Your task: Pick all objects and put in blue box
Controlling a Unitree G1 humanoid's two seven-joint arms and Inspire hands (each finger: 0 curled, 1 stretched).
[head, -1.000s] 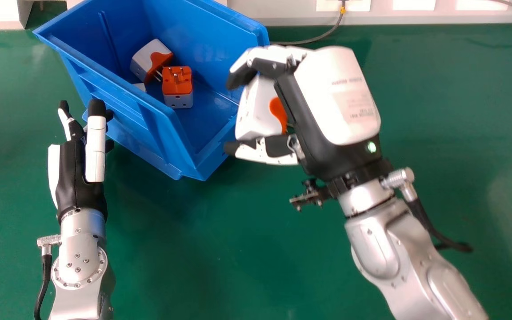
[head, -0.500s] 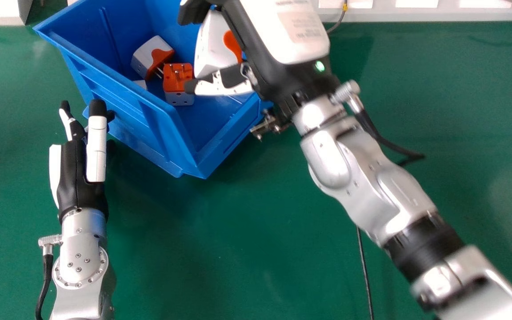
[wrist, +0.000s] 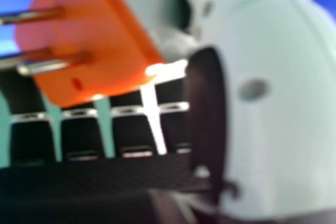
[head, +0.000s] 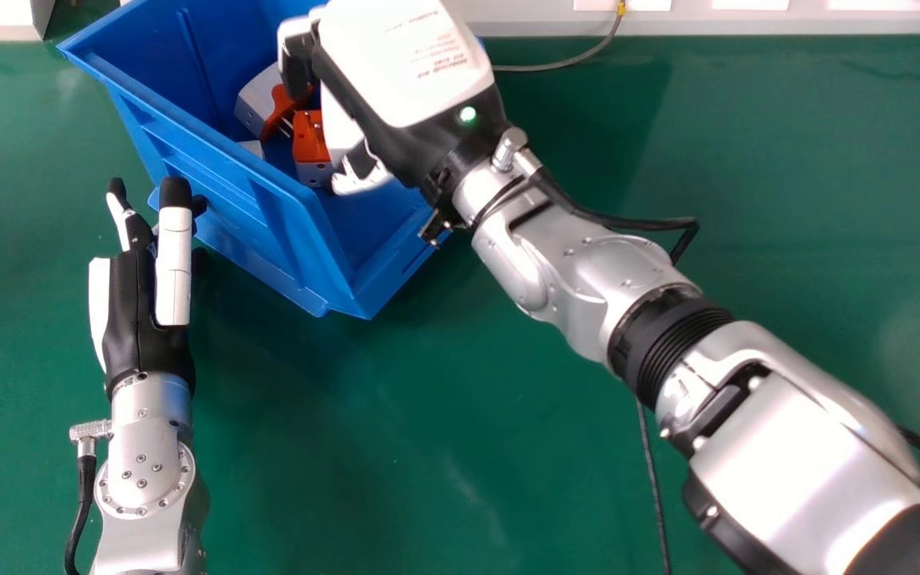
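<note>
My right hand (head: 404, 64) is over the blue box (head: 228, 172), its fingers and thumb curled round a white and orange plug adapter (head: 338, 128). In the right hand view the held adapter (wrist: 94, 40) shows its orange face and metal pins, with my right hand (wrist: 278, 108) around it. Inside the box lie a white and orange adapter (head: 256, 100) on its side, an orange-topped adapter (head: 310, 140) with pins up, and a white piece (head: 251, 148) partly hidden by the box wall. My left hand (head: 144, 303) is open beside the box's near left side, holding nothing.
The green table (head: 428, 447) extends around the box. A pale wall edge (head: 715, 24) runs along the back, with a grey cable (head: 564, 64) lying by it. A thin black cable (head: 653, 479) passes below my right forearm.
My right hand has moved left and away from me, from the box's right edge to above its inside, bringing the adapter along. The left hand has kept its place.
</note>
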